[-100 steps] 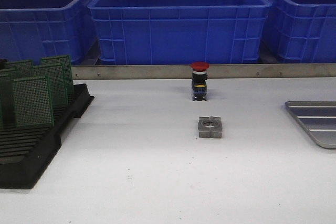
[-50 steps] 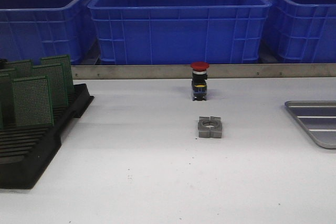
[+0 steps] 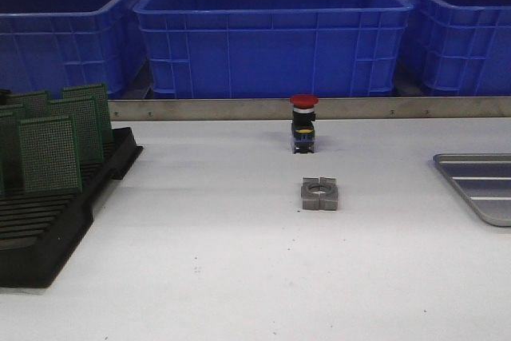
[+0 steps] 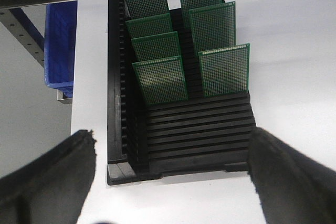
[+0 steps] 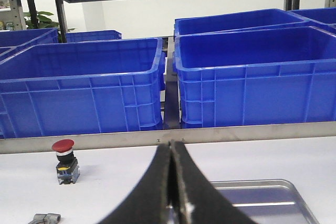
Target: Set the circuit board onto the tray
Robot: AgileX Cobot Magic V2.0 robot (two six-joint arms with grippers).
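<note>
Partly cropped: tray, rack; left claw spread.

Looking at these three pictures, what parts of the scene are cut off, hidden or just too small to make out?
- Shallow silver-grey metal tray: front view's right edge cuts it off; in the right wrist view the shut right gripper hides part.
- Black slotted plastic rack of green circuit boards: cut by the front view's left edge.
- Red-capped push button: markings too small.
- Blue plastic crates: contents hidden by walls.
</note>
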